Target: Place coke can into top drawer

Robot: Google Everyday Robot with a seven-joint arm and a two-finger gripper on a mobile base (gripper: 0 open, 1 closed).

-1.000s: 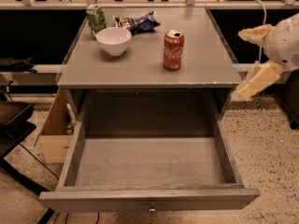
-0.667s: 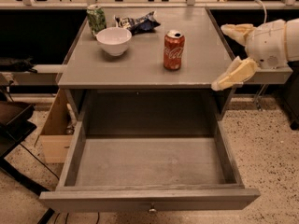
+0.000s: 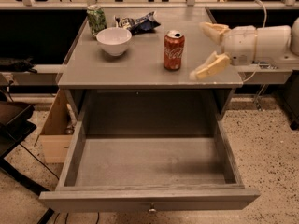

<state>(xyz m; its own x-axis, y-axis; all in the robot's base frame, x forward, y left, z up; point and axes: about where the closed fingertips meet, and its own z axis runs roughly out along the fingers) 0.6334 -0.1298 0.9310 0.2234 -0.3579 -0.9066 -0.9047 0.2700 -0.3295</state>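
Observation:
The coke can (image 3: 174,50), red with white script and a silver top, stands upright on the grey cabinet top (image 3: 140,64), right of centre. The top drawer (image 3: 149,200) is pulled fully out below, wide and empty, with a small metal knob at its front. My gripper (image 3: 205,50) reaches in from the right over the cabinet top, at can height, a short way right of the can and apart from it. Its two pale fingers (image 3: 211,66) are spread wide and hold nothing.
A white bowl (image 3: 114,40), a green can (image 3: 96,18) and a blue snack bag (image 3: 137,22) sit at the back left of the cabinet top. A cardboard box (image 3: 55,134) stands on the floor left of the drawer. A dark stand (image 3: 14,125) is at far left.
My gripper has moved left from beyond the cabinet's right edge to over the top, closer to the coke can. The can and drawer have not moved.

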